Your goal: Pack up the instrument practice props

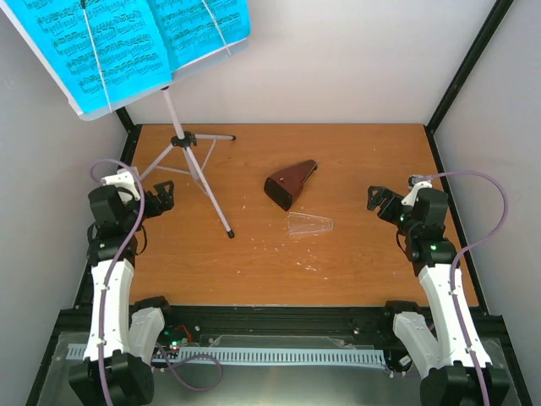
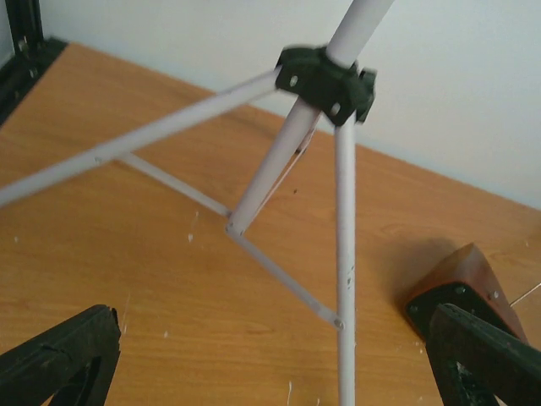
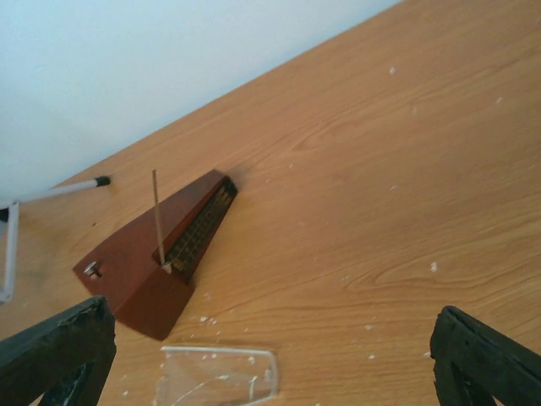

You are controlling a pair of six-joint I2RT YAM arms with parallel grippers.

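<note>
The brown pyramid metronome (image 1: 290, 184) lay on its side between our arms, long axis slanting from broad base at near left to narrow tip at far right, its clear plastic front cover (image 1: 309, 224) detached just on its near side. It lay left of our right gripper (image 1: 378, 201), jaws wide apart and empty, which we judged the nearer. Our left gripper (image 1: 162, 196), also spread and empty, sat beside the legs of the silvery tripod music stand (image 1: 188, 139) carrying cyan sheet-music pages (image 1: 127, 42).
</note>
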